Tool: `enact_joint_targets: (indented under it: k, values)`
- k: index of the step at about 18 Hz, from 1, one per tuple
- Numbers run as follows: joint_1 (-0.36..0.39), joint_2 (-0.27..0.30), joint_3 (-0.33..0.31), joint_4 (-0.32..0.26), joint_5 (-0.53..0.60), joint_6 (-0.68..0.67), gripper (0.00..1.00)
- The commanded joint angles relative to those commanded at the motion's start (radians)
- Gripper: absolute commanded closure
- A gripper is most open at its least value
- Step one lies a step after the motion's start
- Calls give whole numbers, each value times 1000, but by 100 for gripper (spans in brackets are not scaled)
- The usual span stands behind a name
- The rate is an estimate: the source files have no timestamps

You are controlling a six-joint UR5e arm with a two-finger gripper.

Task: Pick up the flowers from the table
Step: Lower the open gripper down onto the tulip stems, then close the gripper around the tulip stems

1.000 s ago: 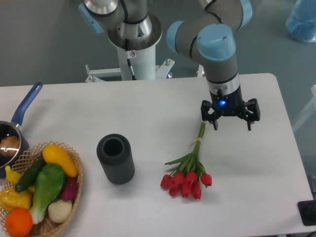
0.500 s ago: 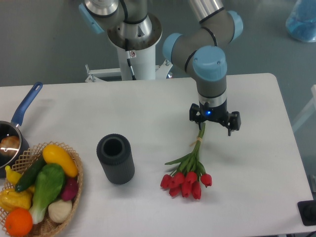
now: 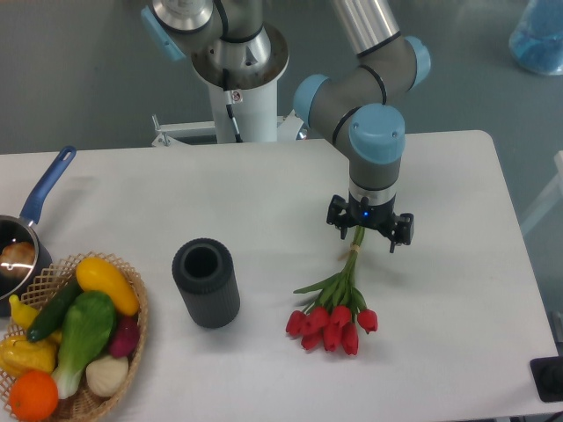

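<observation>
Camera view from above: the end effector [image 3: 369, 232] hangs open, fingers straddling the stem ends of the flowers [image 3: 337, 303] lying on the bench [image 3: 457, 299].

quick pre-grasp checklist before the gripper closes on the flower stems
1. Gripper open: ok, its fingers are spread.
2. Gripper over the stem end of the flowers: ok, the stems run up between the fingers.
3. Fingers low enough to catch the stems: cannot tell from this single view.
4. Flowers lying flat on the table, tulip buds pointing away from the gripper: ok.
5. Black cylindrical vase out of the way: ok, it stands apart from the flowers, toward the wicker basket.
</observation>
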Motion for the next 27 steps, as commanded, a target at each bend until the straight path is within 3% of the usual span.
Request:
enact_joint_targets:
  k: [6, 24, 26, 27]
  values:
    - [-6, -12, 5, -2, -80, 51, 0]
    - [-6, -61, 5, -6, -74, 49, 3]
    - [-8, -58, 6, -6, -72, 51, 17]
    - [-8, -60, 6, -6, -72, 51, 17]
